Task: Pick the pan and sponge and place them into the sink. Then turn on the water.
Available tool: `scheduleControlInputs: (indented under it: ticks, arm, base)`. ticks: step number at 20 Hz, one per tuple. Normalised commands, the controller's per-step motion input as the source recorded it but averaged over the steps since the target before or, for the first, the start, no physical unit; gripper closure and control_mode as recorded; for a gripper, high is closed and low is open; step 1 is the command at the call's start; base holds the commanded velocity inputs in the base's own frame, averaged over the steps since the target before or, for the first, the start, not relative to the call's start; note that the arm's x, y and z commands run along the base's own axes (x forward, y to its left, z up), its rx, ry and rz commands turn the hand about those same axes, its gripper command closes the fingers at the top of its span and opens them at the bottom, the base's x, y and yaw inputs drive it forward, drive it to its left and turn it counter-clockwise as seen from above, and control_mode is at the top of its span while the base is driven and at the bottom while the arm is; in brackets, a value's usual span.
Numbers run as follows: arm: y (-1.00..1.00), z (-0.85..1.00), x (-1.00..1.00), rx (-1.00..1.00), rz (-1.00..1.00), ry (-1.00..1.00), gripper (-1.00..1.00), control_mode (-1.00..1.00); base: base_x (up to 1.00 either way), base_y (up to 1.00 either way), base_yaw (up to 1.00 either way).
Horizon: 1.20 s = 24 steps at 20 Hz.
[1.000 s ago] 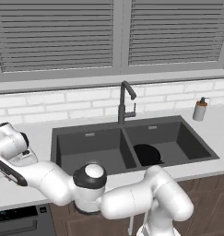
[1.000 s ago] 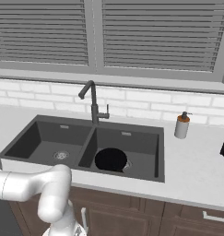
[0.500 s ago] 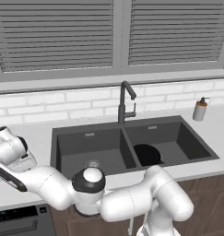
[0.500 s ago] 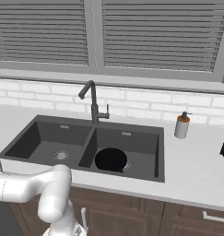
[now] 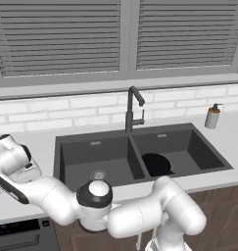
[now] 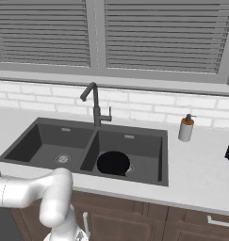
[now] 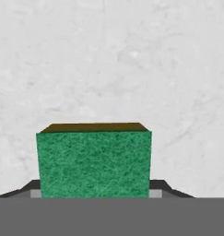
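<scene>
The pale marbled surface (image 5: 37, 142) runs under the window and carries everything here. Set into it is the sink (image 5: 140, 156), dark grey with 2 basins, each with a round metal drain; from the right base view it is at (image 6: 87, 148). The pan (image 5: 156, 164) lies flat in the right basin, a black disc over the drain, also seen at (image 6: 113, 163). The dark gooseneck faucet (image 5: 132, 110) stands behind the divider between the 2 basins, and I see no stream under its spout. A white soap dispenser (image 5: 212, 116) stands on the surface to the right of the sink, near the back wall.

My arm bends far to my left, with the wrist over the surface left of the sink. My tool (image 7: 95, 192) points down at the surface there. The sponge (image 7: 94, 159) sits between my 2 dark tips, green face toward the camera and a brown-orange edge at its far side, with the marbled surface behind it. The tips flank it closely on both sides, but I cannot tell whether they are pressing on it or standing just apart.
</scene>
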Motion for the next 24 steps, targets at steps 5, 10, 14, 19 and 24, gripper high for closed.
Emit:
scheduleControlInputs:
  ticks: [5,10,14,19,24]
  arm:
    - [-0.59,-0.58,-0.35,0.0,-0.03,-0.11,1.0,-1.0]
    - [-0.82,-0.17,-0.46,0.03,-0.13,-0.23,1.0,-1.0]
    - [-0.89,0.04,-0.35,0.13,-0.15,-0.29,1.0,-1.0]
    - [-0.71,0.44,-0.15,0.2,-0.17,-0.21,1.0,-1.0]
    - [-0.98,0.4,-0.44,0.24,-0.18,-0.21,1.0,-1.0]
  base:
    - [0.0,0.0,0.0]
    - [0.0,0.0,0.0]
    - [0.0,0.0,0.0]
    - [0.0,0.0,0.0]
    - [0.0,0.0,0.0]
